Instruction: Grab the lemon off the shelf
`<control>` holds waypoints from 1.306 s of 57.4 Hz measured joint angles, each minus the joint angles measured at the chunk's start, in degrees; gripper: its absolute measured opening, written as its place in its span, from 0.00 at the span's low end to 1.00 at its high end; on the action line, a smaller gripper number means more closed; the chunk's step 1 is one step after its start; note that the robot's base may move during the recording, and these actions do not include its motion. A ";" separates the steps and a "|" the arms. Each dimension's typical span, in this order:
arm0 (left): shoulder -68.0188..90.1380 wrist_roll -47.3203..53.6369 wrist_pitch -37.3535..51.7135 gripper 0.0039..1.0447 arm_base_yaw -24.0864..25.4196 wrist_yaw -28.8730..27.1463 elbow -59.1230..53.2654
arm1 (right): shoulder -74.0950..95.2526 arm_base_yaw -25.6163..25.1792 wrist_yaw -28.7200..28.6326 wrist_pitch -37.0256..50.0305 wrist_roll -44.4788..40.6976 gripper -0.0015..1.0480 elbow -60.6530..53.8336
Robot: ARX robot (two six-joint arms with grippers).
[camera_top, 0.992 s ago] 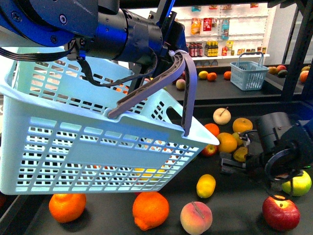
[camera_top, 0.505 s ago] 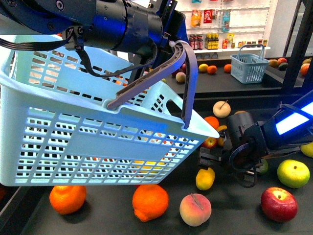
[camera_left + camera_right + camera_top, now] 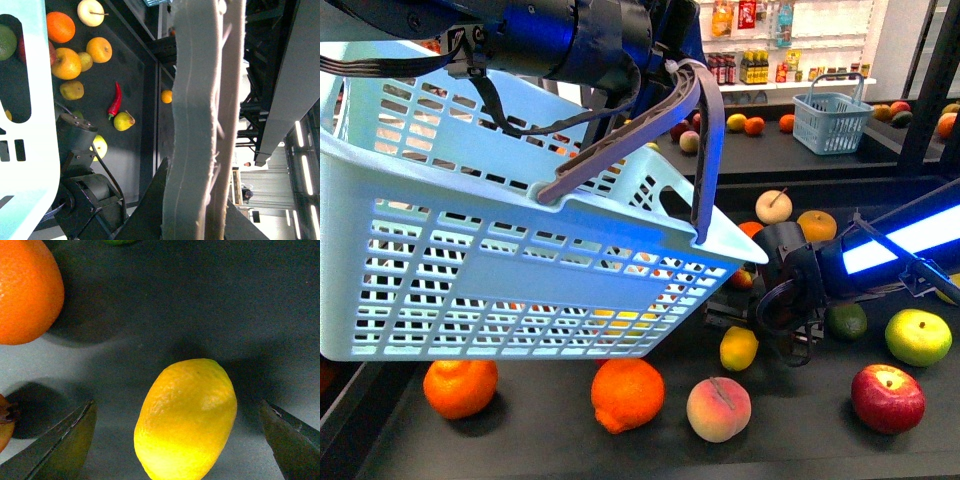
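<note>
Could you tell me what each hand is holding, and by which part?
The left hand holds the basket by its handle; right hand holds nothing, open around the lemon.

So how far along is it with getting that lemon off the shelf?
Done: the left gripper holds the blue basket up by its handle. In hand: the open right gripper has the lemon between its fingers, not touching it. Left: close on the lemon and lift it; it lies on the shelf tray.
</note>
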 joint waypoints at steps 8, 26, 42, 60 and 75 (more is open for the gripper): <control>0.00 0.00 0.00 0.08 0.00 0.00 0.00 | 1.73 0.00 0.31 -0.94 -0.28 0.93 1.25; 0.00 0.00 0.00 0.08 0.00 0.00 0.00 | 1.95 -0.09 0.59 0.00 -0.72 0.63 0.94; 0.00 0.00 0.00 0.08 0.00 0.00 0.00 | -5.77 -1.73 0.61 5.42 -2.05 0.53 -10.73; 0.00 0.00 0.00 0.08 0.00 0.00 0.00 | -21.33 -8.90 2.78 11.89 -5.57 0.52 -27.43; 0.00 0.00 0.00 0.08 0.00 0.02 0.00 | -34.62 -14.10 0.17 14.27 -6.12 0.52 -35.80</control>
